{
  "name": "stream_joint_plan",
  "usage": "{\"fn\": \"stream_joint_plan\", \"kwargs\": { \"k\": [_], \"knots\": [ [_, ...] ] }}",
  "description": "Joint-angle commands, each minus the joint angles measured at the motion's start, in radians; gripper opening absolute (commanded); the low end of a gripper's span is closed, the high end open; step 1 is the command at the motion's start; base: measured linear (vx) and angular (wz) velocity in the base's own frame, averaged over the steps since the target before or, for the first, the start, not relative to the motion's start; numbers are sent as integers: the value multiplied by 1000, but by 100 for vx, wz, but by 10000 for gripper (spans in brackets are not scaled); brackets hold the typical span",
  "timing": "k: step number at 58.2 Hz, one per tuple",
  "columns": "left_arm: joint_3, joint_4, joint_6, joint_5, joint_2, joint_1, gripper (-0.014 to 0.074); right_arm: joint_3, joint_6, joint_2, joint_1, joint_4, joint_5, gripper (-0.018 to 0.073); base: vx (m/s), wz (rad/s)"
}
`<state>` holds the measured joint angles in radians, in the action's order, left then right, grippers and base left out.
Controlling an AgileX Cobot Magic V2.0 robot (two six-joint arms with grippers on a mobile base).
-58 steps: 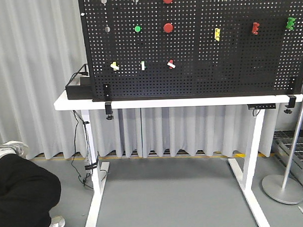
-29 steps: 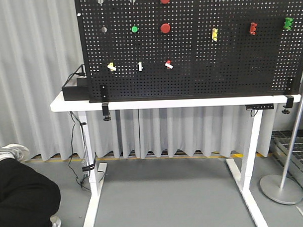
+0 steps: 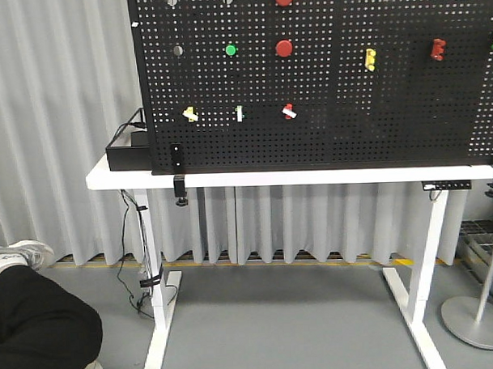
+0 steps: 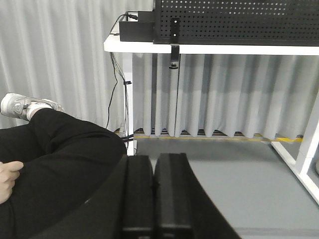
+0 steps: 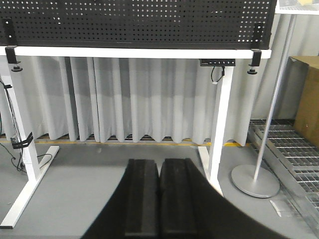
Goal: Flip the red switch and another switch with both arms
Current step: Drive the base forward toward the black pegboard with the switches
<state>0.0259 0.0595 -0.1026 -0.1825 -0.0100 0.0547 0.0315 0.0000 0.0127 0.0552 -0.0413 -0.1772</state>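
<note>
Wrist views: left end effector [image 4: 154, 162], right end effector [image 5: 159, 165] each closed together; red switch [image 3: 288, 112] on pegboard [image 3: 348, 84].

light: even, bright indoor | shadows: soft | focus: sharp | glare: none

A white counter [image 3: 311, 176] on white legs stands on a grey floor [image 3: 275, 313]. A black perforated board [image 3: 350, 124] stands upright on it, fixed by black clamps [image 3: 178, 183]. A black box [image 3: 128, 154] sits at its left end.
</note>
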Motion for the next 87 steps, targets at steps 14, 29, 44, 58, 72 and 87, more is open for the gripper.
{"fn": "stream_joint_plan", "kwargs": {
  "k": [14,29,44,58,72,87],
  "knots": [
    [17,-2,-11,82,-19,-2,2,6,0,11,4,-3,84,-6,15,-6],
    [17,-2,-11,82,-19,-2,2,6,0,11,4,-3,84,-6,22,-8],
    [17,-2,-11,82,-19,-2,2,6,0,11,4,-3,80,-6,27,3],
    [17,-2,-11,82,-19,-2,2,6,0,11,4,-3,81,-6,33,5],
    [17,-2,-11,82,-19,-2,2,6,0,11,4,-3,81,-6,35,1],
    [17,-2,-11,82,-19,-2,2,6,0,11,4,-3,81,-6,32,-1]
  ]
}}
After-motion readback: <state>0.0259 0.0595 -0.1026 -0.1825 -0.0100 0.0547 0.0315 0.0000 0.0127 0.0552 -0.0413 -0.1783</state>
